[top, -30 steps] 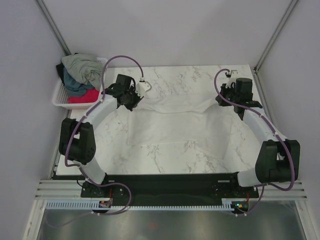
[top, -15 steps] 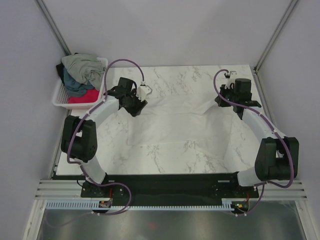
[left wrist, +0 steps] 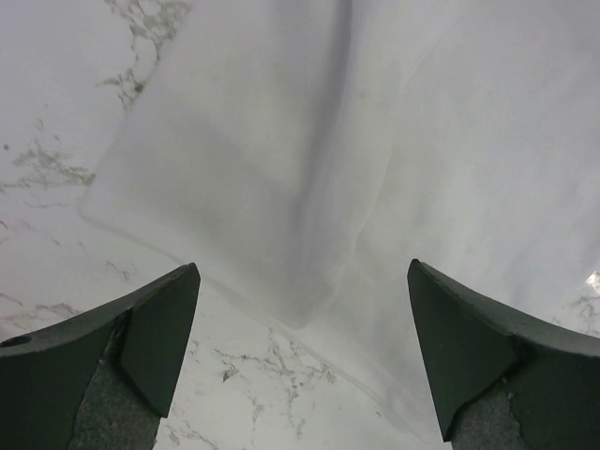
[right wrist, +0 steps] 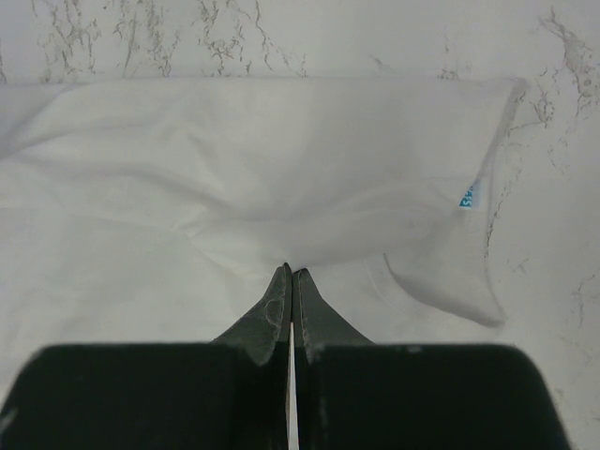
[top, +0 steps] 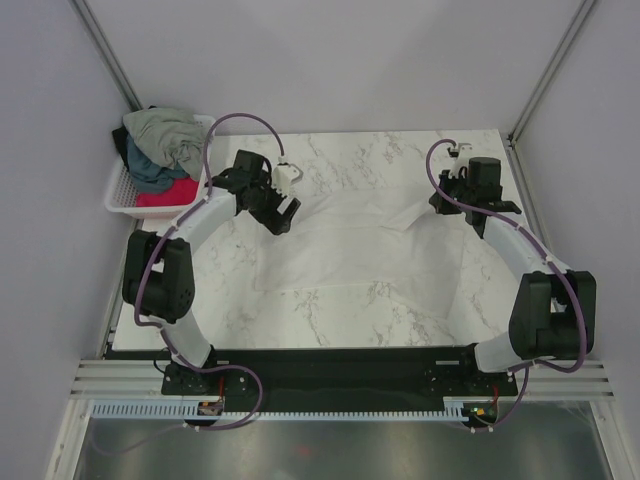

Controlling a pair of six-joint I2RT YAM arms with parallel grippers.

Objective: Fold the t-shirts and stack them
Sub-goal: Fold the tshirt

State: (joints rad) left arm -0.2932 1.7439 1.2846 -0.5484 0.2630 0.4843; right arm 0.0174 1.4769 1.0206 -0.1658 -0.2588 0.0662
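Note:
A white t-shirt [top: 350, 250] lies spread on the marble table [top: 330, 320]. My left gripper [top: 283, 210] hovers over its far left edge, jaws wide open and empty. In the left wrist view a sleeve corner of the white t-shirt [left wrist: 281, 169] lies flat below the left gripper [left wrist: 302, 266]. My right gripper [top: 447, 203] is shut at the shirt's far right part. The right wrist view shows the right gripper [right wrist: 292, 271] pinching a fold of the white t-shirt [right wrist: 281, 159], with creases running into the tips. Grey-green [top: 165, 130], dark teal [top: 150, 170] and red-pink [top: 165, 193] t-shirts are piled in the basket.
A white lattice basket [top: 117, 192] stands off the table's far left corner. Grey walls and metal frame posts close in both sides and the back. A small blue label [right wrist: 466, 195] shows on the shirt's right edge.
My left gripper has opened wide and let go of the white t-shirt, shifting slightly right. The right gripper has stayed shut in place.

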